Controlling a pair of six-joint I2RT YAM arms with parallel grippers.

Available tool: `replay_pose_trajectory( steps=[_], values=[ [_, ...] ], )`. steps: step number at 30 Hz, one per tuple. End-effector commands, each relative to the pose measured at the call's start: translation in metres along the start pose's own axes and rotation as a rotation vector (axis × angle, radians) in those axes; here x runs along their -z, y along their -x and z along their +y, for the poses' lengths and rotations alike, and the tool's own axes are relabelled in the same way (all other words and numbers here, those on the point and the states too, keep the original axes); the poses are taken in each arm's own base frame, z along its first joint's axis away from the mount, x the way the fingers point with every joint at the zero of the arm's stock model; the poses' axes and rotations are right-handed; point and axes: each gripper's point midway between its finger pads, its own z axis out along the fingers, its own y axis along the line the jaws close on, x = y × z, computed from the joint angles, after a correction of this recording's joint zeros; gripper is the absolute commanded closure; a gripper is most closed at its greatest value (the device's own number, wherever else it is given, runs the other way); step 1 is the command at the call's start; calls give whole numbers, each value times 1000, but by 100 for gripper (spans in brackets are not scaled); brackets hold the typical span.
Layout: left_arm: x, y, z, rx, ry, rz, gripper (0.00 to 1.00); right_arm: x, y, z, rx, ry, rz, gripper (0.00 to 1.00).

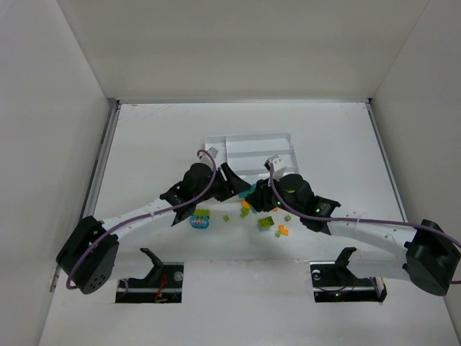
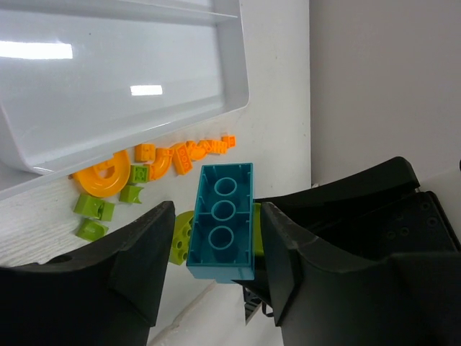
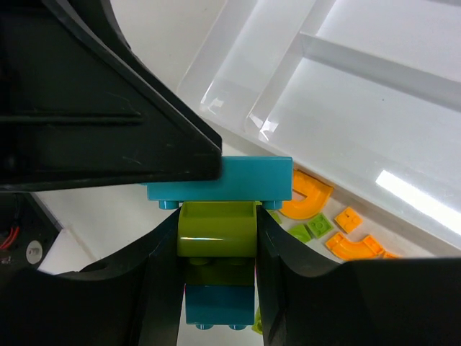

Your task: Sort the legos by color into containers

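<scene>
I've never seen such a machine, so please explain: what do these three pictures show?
Two robot arms sit at a white table. One picture looks down from above; the other two come from cameras on each wrist, so the black shapes are its fingers. A white tray with compartments lies there, small orange and lime pieces loose beside it. The right gripper pinches a lime brick with a teal brick against it. The left gripper has its jaws either side of that teal brick, a gap on one side.
</scene>
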Motion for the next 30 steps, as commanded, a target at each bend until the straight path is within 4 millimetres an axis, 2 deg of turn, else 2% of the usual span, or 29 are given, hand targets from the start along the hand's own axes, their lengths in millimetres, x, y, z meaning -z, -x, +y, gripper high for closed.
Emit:
replay_pose_trajectory(
  steps=[1,4,8,12,18,21,26,30],
  values=[
    [-2,10,-38,-46,-103,-17,54,-1,22,10,-25,48,-86,76],
    [-4,11,-38,-44,-106,-19,65,-2,21,7,-29,37,-89,76],
    [-5,9,-38,-35,-121,-7,74,-2,22,0,-46,20,-97,76],
    [-7,19,-27,-20,-99,-39,83,-1,20,-6,-63,-2,-94,76],
    [-6,61,-4,-3,-27,-180,86,4,12,-10,-97,-19,-92,77],
    [-12,76,1,-4,-9,-227,86,5,9,-14,-105,-38,-91,77],
    [-25,80,12,-11,16,-234,86,9,10,-21,-108,-73,-101,77],
    [-42,62,12,-54,17,-165,83,11,11,-25,-116,-93,-111,77]
  ],
)
